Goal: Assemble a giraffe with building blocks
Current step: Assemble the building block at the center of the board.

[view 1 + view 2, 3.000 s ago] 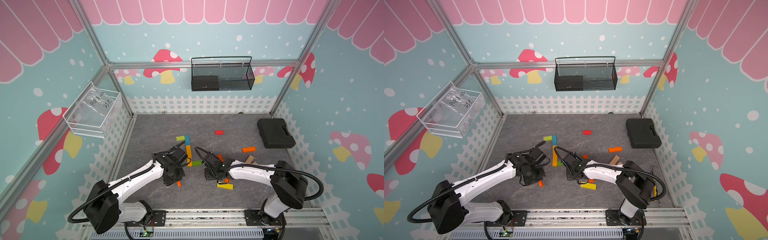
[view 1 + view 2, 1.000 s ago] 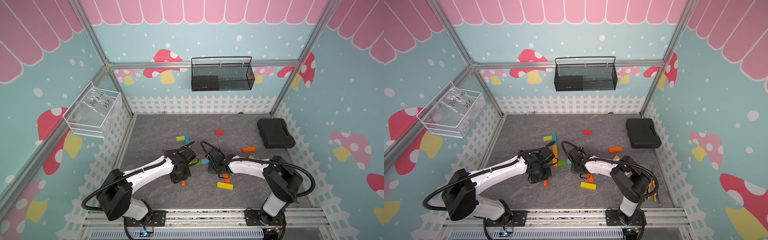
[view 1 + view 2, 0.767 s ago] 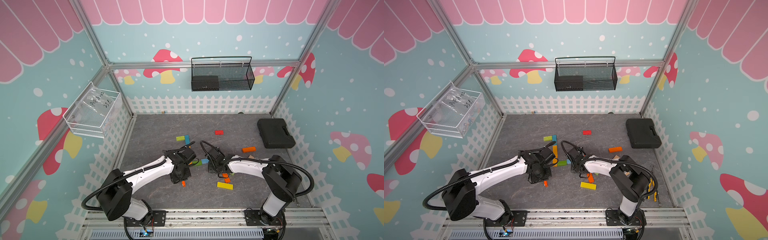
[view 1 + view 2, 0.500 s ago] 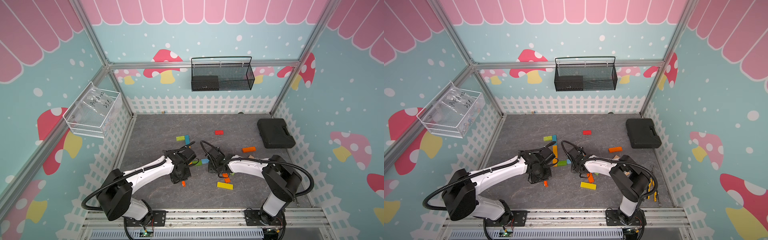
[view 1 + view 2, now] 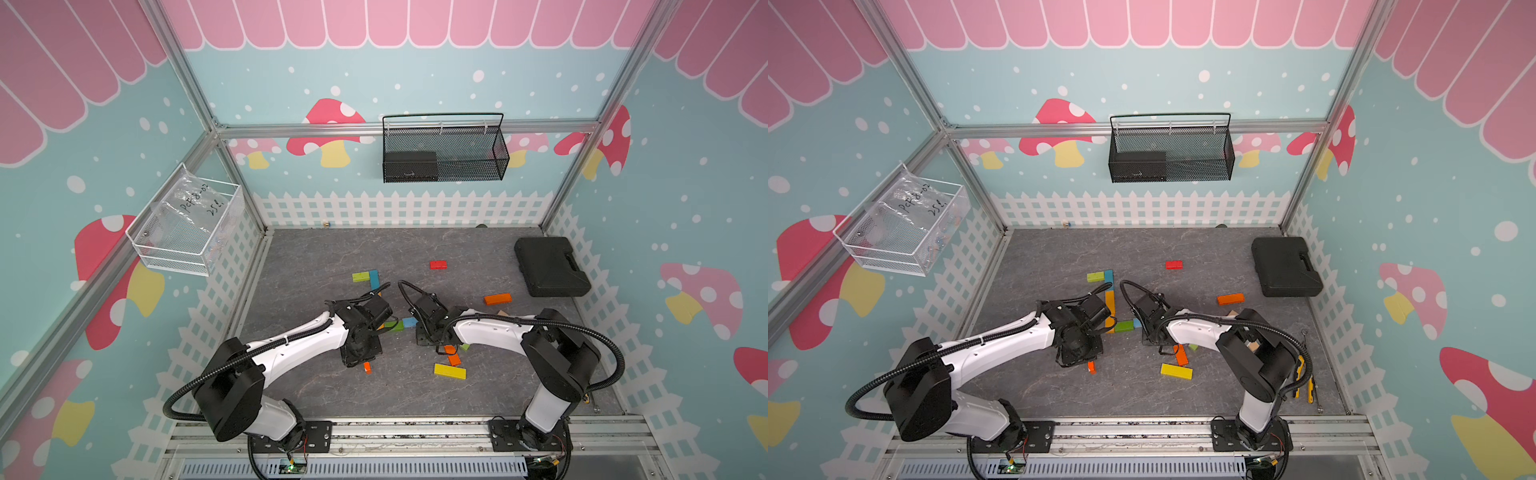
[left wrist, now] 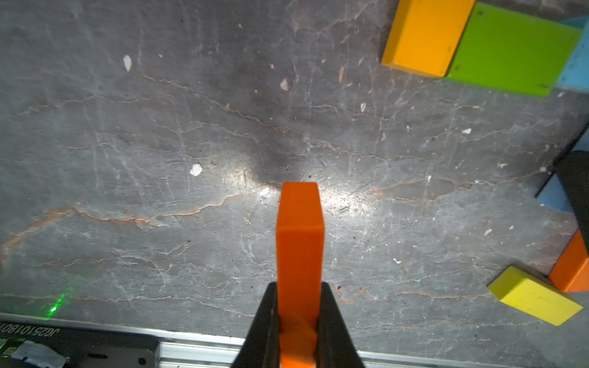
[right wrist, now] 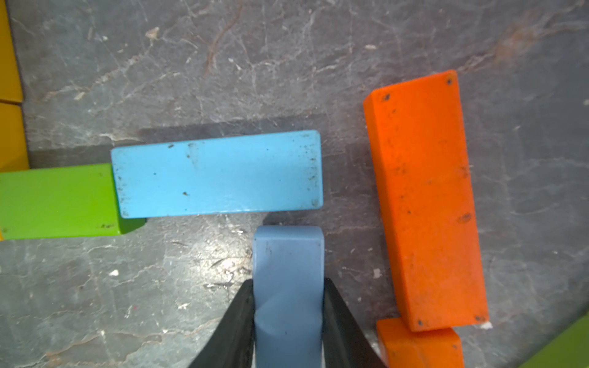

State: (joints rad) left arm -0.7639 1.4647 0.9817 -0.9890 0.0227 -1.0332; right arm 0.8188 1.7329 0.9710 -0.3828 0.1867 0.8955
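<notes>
In the left wrist view my left gripper is shut on an orange block held level, clear above the grey floor. The same orange block peeks out under the gripper in a top view. My right gripper is part open around a grey-blue block, whose end sits just below a flat light blue block. That light blue block butts against a green block. A flat orange block lies beside them. A yellow-orange column meets the green block.
Loose blocks lie around: a yellow one, a red one, an orange one, a green and blue pair. A black case sits at the back right. A wire basket and a clear bin hang on the walls.
Since three seconds ago both arms have shifted a little toward the middle, and a light blue block now shows beside the green one. Nothing visibly moved over the last second.
</notes>
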